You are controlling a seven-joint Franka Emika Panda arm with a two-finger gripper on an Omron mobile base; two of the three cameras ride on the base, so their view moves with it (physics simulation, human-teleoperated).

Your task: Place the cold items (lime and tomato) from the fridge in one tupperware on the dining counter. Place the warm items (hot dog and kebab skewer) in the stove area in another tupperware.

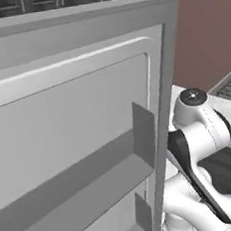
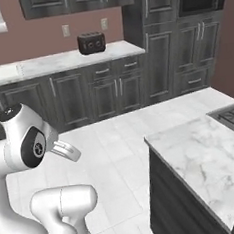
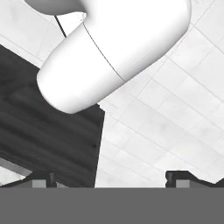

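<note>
The open fridge door [image 1: 74,131], seen from its grey inner side with bare door shelves, stands just left of the folded arm [image 1: 199,129] in the left base view. In the hand view the gripper [image 3: 109,179] points down at the white tiled floor [image 3: 166,131] beside a dark cabinet face [image 3: 43,135], its two fingertips [image 3: 41,180] set wide apart with nothing between them. In the right base view the marble dining counter [image 2: 203,156] lies right of the arm, and a toaster [image 2: 91,42] sits on the far counter [image 2: 59,61]; no lime, tomato, hot dog, skewer or tupperware can be located relative to the claw.
</note>
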